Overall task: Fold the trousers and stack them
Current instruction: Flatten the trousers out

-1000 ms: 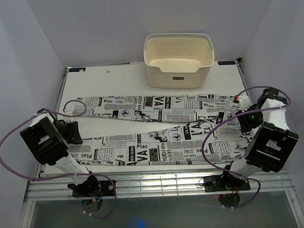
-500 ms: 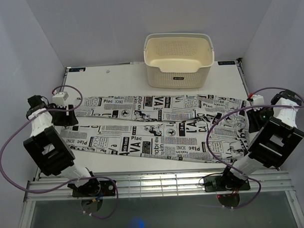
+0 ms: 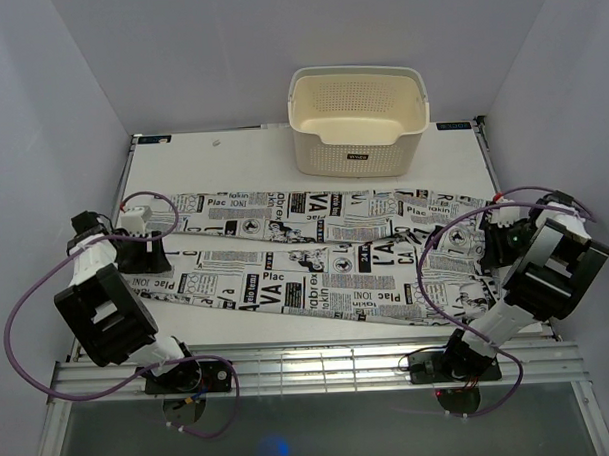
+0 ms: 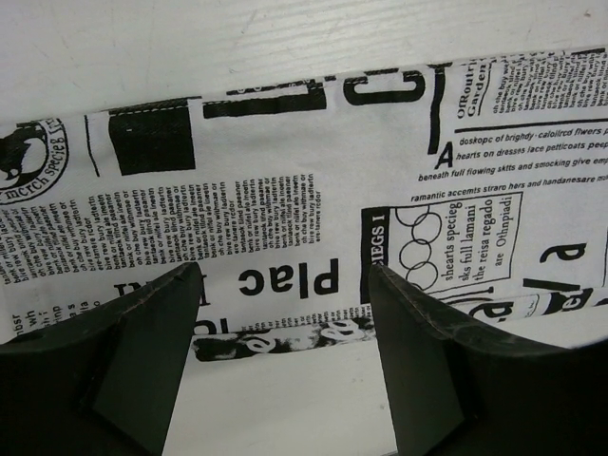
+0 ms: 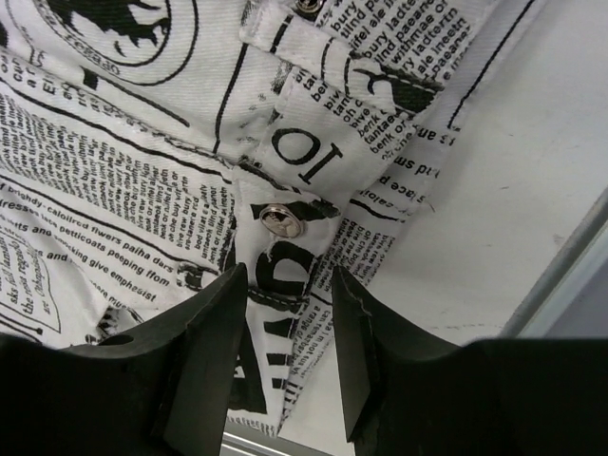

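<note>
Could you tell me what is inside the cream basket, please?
The basket looks empty: only its perforated inner walls and floor show. Its near wall hides the front strip of the floor, so that part cannot be checked.

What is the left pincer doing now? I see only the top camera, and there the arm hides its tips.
Observer: In the left wrist view, the left pincer stands wide open over the trousers. Nothing is caught in it, and the cloth lies flat below.
Operator: Where on the leg is it?
Observer: It is above the printed word "Plac". Bare table shows beyond one edge of the leg.
Operator: And the right pincer?
Observer: The right wrist view shows the right pincer astride a seamed edge of the trousers, just below a metal snap button. I cannot tell whether it pinches the cloth.
</note>
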You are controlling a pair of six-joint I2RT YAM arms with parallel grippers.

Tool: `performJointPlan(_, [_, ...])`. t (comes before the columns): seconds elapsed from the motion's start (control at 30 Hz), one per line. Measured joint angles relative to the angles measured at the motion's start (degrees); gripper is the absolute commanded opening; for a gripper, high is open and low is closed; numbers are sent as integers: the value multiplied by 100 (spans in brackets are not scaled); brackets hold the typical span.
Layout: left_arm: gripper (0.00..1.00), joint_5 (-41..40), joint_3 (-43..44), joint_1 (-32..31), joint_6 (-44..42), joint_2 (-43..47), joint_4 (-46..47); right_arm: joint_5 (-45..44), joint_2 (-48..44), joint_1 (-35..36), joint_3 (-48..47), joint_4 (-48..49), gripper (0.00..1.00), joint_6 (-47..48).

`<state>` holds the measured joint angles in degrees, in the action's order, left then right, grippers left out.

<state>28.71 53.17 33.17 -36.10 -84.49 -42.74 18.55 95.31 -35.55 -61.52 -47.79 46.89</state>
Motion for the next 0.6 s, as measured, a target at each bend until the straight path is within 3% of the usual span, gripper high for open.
performJointPlan(0.17, [82, -92, -2, 0, 17, 0, -4, 9, 269, 0, 240, 280, 45, -61])
performJointPlan(0.27, [82, -133, -28, -2, 17, 0, 26, 46, 273, 0, 236, 319, 35, -118])
performJointPlan(0.37, [82, -181, -103, 0, 15, 2, 85, 48, 295, -4, 236, 365, 8, -136])
performJointPlan(0.6, [79, -479, -490, 0, -9, 4, 267, -4, 144, -24, 225, 254, 8, -118])
